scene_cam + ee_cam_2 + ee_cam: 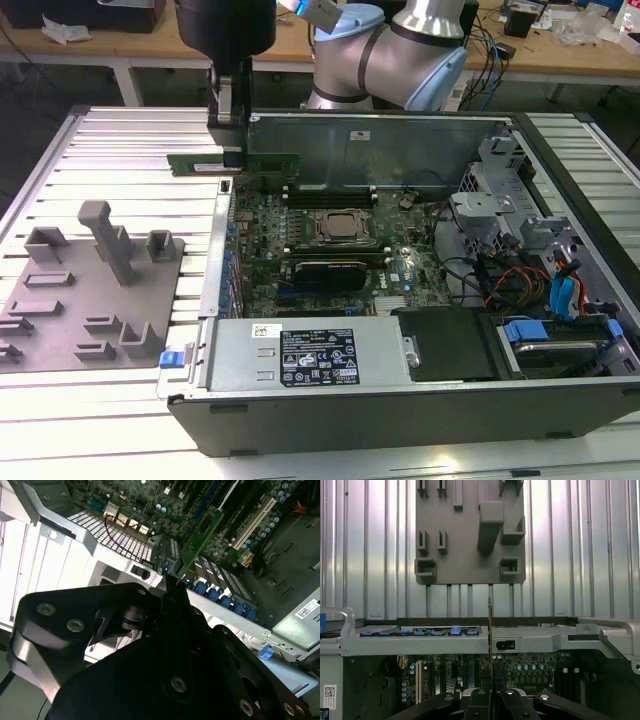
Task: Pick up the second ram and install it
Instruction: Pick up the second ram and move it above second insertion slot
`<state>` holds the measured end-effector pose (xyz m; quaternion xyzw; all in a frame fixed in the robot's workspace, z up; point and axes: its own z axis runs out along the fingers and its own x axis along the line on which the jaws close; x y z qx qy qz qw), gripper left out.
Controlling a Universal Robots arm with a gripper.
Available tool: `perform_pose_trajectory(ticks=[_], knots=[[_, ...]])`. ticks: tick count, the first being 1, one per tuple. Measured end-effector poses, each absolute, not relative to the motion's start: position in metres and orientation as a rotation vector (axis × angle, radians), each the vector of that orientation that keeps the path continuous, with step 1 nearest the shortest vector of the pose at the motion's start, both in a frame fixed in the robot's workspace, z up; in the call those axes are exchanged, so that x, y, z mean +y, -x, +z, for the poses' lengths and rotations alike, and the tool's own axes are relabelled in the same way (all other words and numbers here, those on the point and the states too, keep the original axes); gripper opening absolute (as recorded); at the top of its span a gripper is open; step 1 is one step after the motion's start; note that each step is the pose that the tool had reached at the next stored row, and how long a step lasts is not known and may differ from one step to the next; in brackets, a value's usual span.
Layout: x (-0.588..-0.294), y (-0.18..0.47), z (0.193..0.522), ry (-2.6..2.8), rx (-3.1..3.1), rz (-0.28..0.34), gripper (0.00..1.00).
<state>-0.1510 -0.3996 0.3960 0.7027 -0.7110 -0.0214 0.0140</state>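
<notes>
Metal of the open computer case sits nearest, lying flat on the ribbed bench, with the silver power supply along its front wall. Past that is the motherboard with its square CPU socket (a black block lies just on the near side of the socket). To the exterior view's left, on the bench beside the case, rests a grey moulded fixture.

Farther back, over the case's far left corner, the gripper hangs with its fingers pinched tight on the second ram. The green stick is held level and on edge above the case rim, one end out over the bench and the other over the case. In the first wrist view the gripper clamps it edge-on, a thin vertical line. In the second wrist view the stick juts out beyond the black fingers over the board.

Behind it all stands the silver and blue arm, and beyond that a wooden bench.
</notes>
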Motion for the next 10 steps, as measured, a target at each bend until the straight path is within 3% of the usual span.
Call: perform_pose_trajectory(ticks=[10], knots=[[-0.391,0.124,0.389,-2.188,-2.214,-0.066,0.13]])
